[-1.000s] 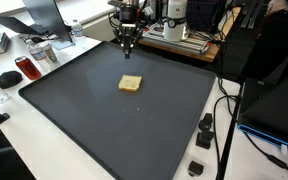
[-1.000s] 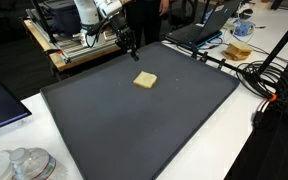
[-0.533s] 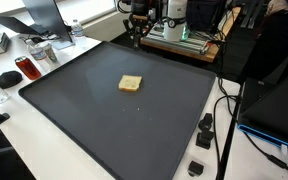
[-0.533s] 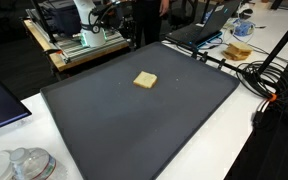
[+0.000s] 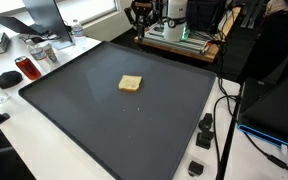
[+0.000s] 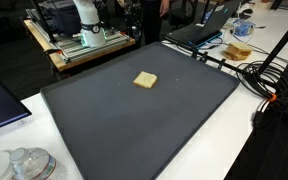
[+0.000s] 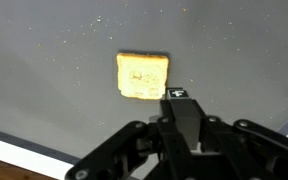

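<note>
Left, on white surface [image 5: 44,150]: small red can [image 5: 26,68]. Centre of large dark grey mat [image 5: 94,120]: pale tan square bread slice [image 5: 130,84], lying flat, well apart from everything. Further right, above mat's far edge: black robot hand [image 5: 141,14], fingers slightly apart, nothing pinched; in wrist view bread just beyond fingertips [image 7: 180,100]

Robotics lab: black mat [image 5: 134,130] on a white table [image 5: 29,150], open laptop [image 6: 206,28], loose cables [image 6: 267,88], benchtop machine [image 6: 89,35] on a wooden stand [image 6: 62,58] behind.
</note>
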Motion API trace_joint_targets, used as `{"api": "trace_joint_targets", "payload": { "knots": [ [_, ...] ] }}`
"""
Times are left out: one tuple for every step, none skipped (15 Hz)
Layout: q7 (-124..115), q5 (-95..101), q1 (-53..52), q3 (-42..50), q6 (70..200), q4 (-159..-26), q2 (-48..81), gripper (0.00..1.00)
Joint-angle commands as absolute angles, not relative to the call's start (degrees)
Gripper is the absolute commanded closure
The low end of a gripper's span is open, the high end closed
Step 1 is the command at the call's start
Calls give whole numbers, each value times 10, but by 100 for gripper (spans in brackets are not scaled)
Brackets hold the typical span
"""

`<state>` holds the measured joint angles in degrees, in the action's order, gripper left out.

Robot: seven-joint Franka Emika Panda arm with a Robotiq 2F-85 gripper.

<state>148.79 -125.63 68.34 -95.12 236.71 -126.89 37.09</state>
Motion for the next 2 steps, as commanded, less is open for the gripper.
{"api": "trace_joint_targets", "payload": {
  "knots": [
    [1569,-1309,654,-919,2415,-1188,420,94],
    [1584,-1316,650,-913,2419,-1174,427,94]
  ]
}}
